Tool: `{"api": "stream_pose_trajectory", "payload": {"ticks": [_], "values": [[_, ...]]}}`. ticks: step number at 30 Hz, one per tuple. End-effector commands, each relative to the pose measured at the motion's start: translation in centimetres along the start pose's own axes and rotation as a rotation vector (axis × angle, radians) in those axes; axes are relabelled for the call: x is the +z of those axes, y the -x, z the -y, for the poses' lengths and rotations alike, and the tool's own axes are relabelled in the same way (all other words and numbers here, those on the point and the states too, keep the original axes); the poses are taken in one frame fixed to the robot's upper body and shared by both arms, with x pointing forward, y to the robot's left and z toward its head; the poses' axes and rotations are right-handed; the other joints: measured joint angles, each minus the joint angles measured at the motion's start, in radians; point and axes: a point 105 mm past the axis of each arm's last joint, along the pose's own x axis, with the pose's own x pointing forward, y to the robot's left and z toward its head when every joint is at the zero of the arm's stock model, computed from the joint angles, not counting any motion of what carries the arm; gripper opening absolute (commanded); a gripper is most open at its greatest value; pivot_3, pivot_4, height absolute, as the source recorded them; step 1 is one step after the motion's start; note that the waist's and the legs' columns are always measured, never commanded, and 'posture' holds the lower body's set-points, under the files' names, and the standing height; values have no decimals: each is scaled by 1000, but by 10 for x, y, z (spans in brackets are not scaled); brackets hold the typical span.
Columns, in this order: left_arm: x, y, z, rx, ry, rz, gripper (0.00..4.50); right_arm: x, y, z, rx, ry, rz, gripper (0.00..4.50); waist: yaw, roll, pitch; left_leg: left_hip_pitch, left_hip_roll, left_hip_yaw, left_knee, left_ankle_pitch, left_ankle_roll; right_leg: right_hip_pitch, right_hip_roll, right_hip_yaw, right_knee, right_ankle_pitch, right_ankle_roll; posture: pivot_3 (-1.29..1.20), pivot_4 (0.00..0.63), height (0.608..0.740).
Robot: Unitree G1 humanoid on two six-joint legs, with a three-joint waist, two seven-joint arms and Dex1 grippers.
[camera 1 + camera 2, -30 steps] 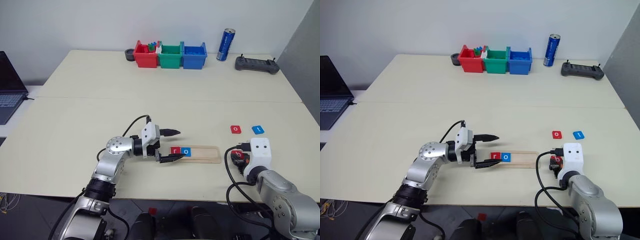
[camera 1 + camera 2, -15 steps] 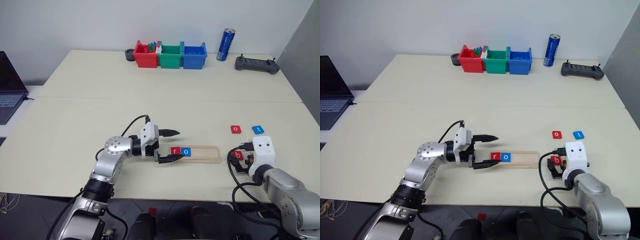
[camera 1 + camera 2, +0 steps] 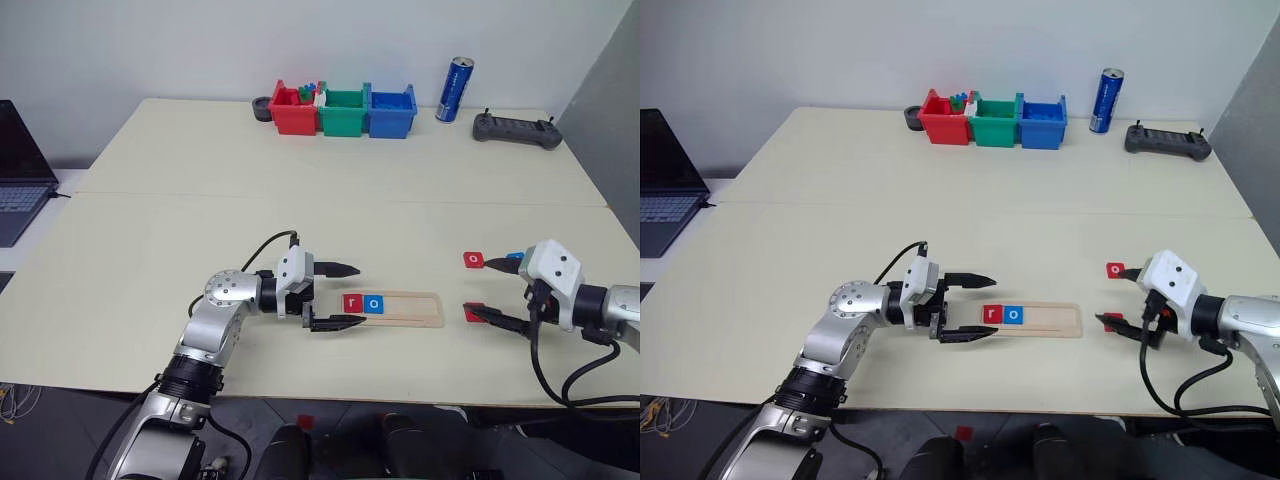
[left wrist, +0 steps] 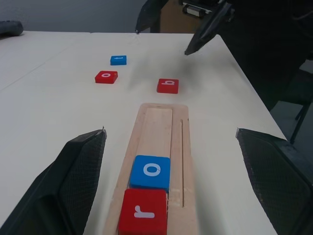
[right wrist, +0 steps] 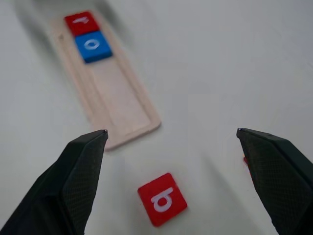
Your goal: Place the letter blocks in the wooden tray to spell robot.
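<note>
Wooden tray [image 3: 400, 308] lies mid-table w/ red r tile [image 3: 352, 302] & blue o tile [image 3: 373, 303] at its left end. Red b tile [image 4: 167, 85] flat on table just right of tray. L gripper [image 3: 340, 296] spread wide, empty, at tray's left end. R gripper [image 3: 497, 293] spread wide, empty, above b tile. Red o [image 3: 473, 260] & blue tile [image 4: 118, 59] lie farther back.

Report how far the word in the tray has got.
Done: the red r tile and blue o tile sit in the pale wooden tray. In hand: nothing; the open right gripper hovers over the red b tile. Left: b, the red o tile and the small blue tile.
</note>
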Motion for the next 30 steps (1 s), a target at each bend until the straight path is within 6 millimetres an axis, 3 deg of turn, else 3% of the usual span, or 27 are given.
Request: {"api": "stream_pose_trajectory", "payload": {"ticks": [1, 12, 21, 30], "values": [[12, -4, 4, -29, -48, 35, 4500, -10, -1, 0, 91, 95, -9, 4491, 0, 0, 0, 0, 0, 0, 0, 0, 0, 0, 0, 0, 0, 0, 0, 0, 150, 740], [17, -4, 4, -26, -76, 42, 4500, -31, -19, 21, 172, 102, -22, 4491, -1, 0, 0, 2, 0, 1, 0, 0, 0, 0, 0, 2, 1, 0, 0, 0, 150, 740], [17, -1, 5, -7, -82, 38, 4500, -42, -22, 7, 256, 71, -45, 4491, 3, 0, 0, 2, 0, 1, 0, 0, 0, 0, -1, 2, 1, 0, 0, 0, 150, 740], [17, 2, 11, -29, -86, 28, 4500, -62, -18, 13, 217, 39, -86, 4491, 1, 0, 0, 3, 0, 2, 0, 0, 0, 1, -1, 3, 1, 0, 0, 0, 150, 740]]}}
